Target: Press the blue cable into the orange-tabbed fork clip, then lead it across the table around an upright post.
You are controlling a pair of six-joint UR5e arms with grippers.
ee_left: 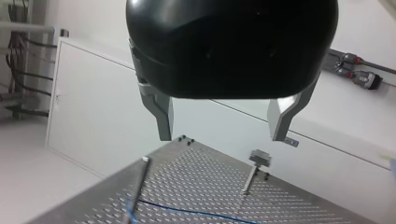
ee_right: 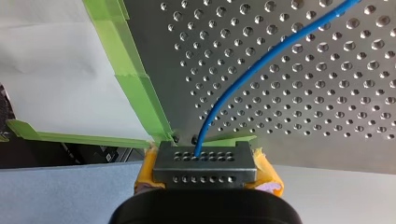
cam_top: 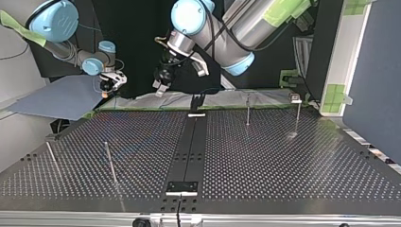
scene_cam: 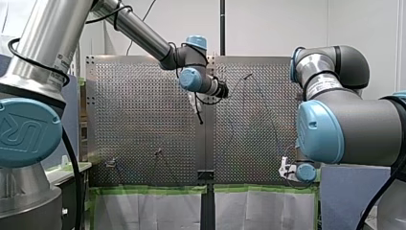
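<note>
In the right wrist view my right gripper (ee_right: 205, 161), with yellow pads (ee_right: 146, 171), is shut on a grey metal block with holes, with the blue cable (ee_right: 243, 81) in it. The cable runs out from it over the perforated table (ee_right: 327, 116). My right gripper (cam_top: 109, 86) hangs at the table's far corner at the top view's left. My left gripper (ee_left: 224, 139) is open, its metal fingers (ee_left: 163, 119) wide apart with nothing between them, high above the table. Below it a stretch of blue cable (ee_left: 187, 212) lies by a thin post (ee_left: 140, 182) and a clip on a post (ee_left: 258, 157). My left gripper (cam_top: 160, 89) hovers over the far edge.
Two thin upright posts (cam_top: 109, 163) stand near the front at the top view's left, and two more (cam_top: 247, 109) at the far right, one with a clip head (cam_top: 296, 99). Green tape (ee_right: 135, 84) lines the table edge. A dark centre strip (cam_top: 189, 151) divides the table.
</note>
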